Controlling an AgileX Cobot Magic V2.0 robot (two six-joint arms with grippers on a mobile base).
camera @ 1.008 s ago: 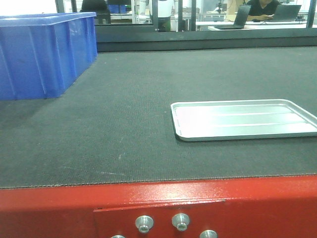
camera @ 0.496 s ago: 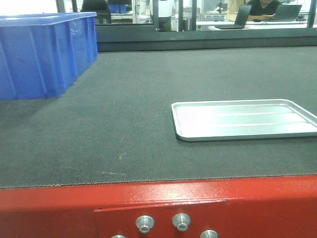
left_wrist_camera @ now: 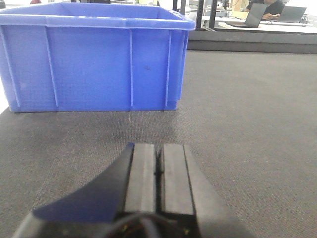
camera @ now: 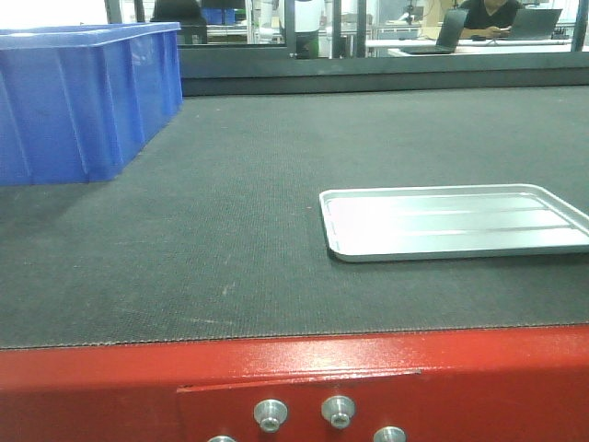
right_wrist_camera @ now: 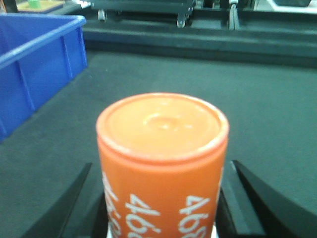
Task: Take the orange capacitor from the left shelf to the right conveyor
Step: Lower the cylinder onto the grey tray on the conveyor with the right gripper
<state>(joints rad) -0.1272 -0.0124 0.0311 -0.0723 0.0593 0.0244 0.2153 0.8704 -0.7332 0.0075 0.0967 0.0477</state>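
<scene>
In the right wrist view the orange capacitor (right_wrist_camera: 162, 130) fills the middle, upright, with its flat top showing and white "4680" down its side. My right gripper (right_wrist_camera: 162, 167) is shut on it, one black finger on each side, above the dark grey belt (right_wrist_camera: 257, 104) of the right conveyor. My left gripper (left_wrist_camera: 158, 149) is shut with nothing between its pads, low over the same belt (left_wrist_camera: 247, 109). The front view shows the conveyor belt (camera: 230, 212) and its red frame edge (camera: 276, 368), and neither gripper. The left shelf is out of view.
A shallow silver tray (camera: 451, 223) lies on the belt at the right. A large blue plastic bin (camera: 78, 101) stands at the belt's back left; it is straight ahead of the left gripper (left_wrist_camera: 94, 64) and left of the right gripper (right_wrist_camera: 29, 64). Bolts stud the red frame.
The front view has crept a few pixels, so bin and tray sit slightly further right. Nothing on the belt has moved.
</scene>
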